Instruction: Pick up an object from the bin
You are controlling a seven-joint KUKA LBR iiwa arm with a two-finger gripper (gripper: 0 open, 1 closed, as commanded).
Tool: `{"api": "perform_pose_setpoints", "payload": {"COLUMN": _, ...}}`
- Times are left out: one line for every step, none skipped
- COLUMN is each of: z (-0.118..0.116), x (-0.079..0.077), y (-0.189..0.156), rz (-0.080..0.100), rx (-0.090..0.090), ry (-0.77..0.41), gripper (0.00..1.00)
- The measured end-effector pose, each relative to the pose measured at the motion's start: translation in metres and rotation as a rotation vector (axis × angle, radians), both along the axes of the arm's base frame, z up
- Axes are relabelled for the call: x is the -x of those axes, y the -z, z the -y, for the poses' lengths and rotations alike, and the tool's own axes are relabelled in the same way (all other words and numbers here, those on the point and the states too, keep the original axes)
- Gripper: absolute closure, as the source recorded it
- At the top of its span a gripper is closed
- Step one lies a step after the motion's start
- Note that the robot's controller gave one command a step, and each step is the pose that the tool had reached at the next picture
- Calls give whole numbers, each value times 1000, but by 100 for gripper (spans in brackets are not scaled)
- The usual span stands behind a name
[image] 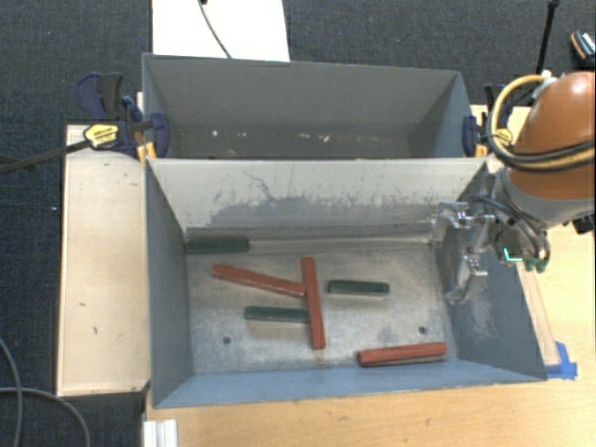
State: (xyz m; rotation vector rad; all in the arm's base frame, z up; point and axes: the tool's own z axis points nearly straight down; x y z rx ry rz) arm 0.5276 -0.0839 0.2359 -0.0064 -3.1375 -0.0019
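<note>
The pincer [458,291] hangs low at the right edge of the grey metal bin [307,194], close against the sloping right wall and over a bare part of the floor. Whether it is wide or narrow cannot be told from this angle, and nothing is seen in it. Six short bars lie flat on the floor, none of them beneath it. Nearest is a red-brown bar [401,353] by the front right corner, lying along the front edge. A dark green bar [358,288] lies near the middle, to the pincer's left. Further left, two red-brown bars meet: one [314,317] points front to back, the other [251,278] is slanted and touches its side. A second green bar [276,314] lies just beside them, and a third [216,244] lies at the back left corner, well apart.
</note>
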Motion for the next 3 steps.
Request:
{"api": "perform_pose_setpoints", "payload": {"z": -53, "x": -18, "y": 124, "rz": -1, "rx": -2, "ry": 13, "gripper": 0}}
{"api": "perform_pose_setpoints", "payload": {"z": -57, "x": -51, "y": 168, "rz": 8, "rx": 1, "ry": 7, "gripper": 0}}
{"api": "perform_pose_setpoints", "payload": {"z": -57, "x": -51, "y": 165, "rz": 10, "rx": 1, "ry": 4, "gripper": 100}}
